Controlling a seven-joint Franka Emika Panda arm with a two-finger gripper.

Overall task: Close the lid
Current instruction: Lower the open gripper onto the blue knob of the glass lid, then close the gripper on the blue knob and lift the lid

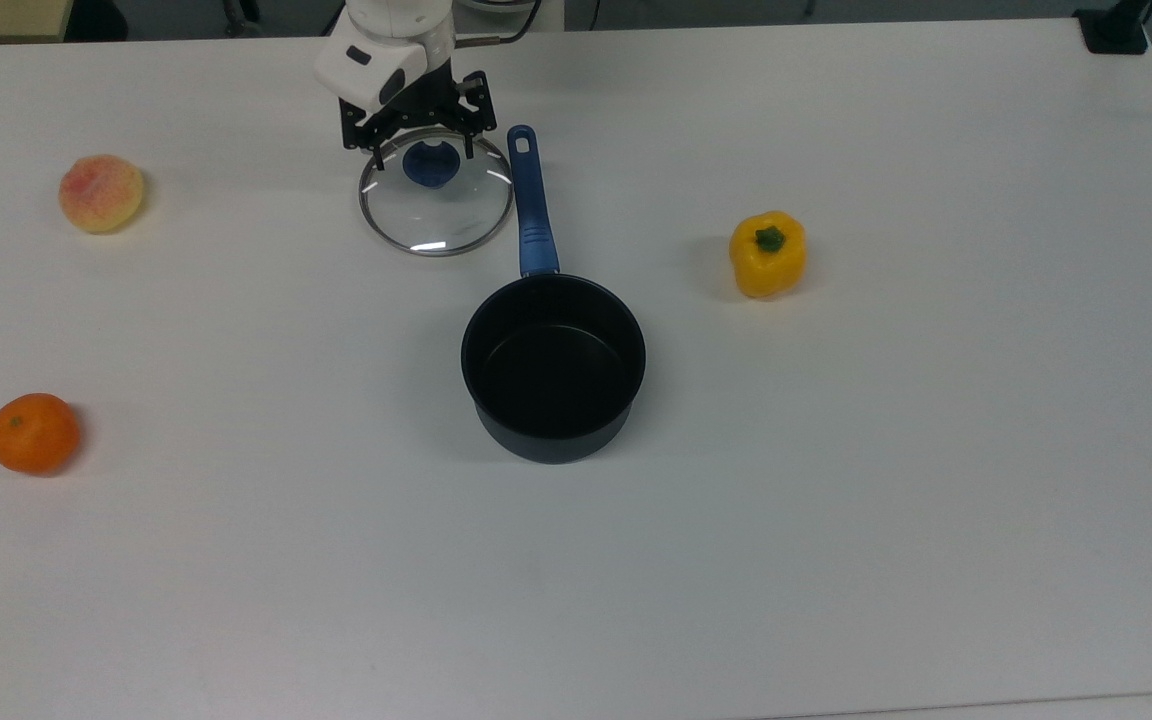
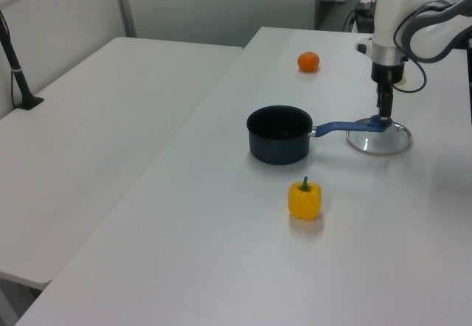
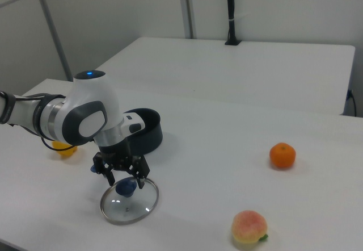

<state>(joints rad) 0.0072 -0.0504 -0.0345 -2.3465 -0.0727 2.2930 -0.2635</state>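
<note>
Glass lid (image 1: 435, 206) lies flat on the worktop (image 1: 836, 500) beside the saucepan (image 1: 553, 367) handle. The tool (image 1: 422, 150) straddles its blue knob (image 1: 429, 164), fingers spread wide. Off-centre pinch could slip or tip it, imo.

The arm (image 3: 85, 120) hides part of the yellow pepper (image 3: 63, 149).

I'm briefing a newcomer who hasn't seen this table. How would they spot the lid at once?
Find the dark saucepan mid-table and follow its blue handle to the end. Beside it, under the gripper, lies the lid: the one flat, clear glass disc, metal-rimmed with a blue knob.
</note>
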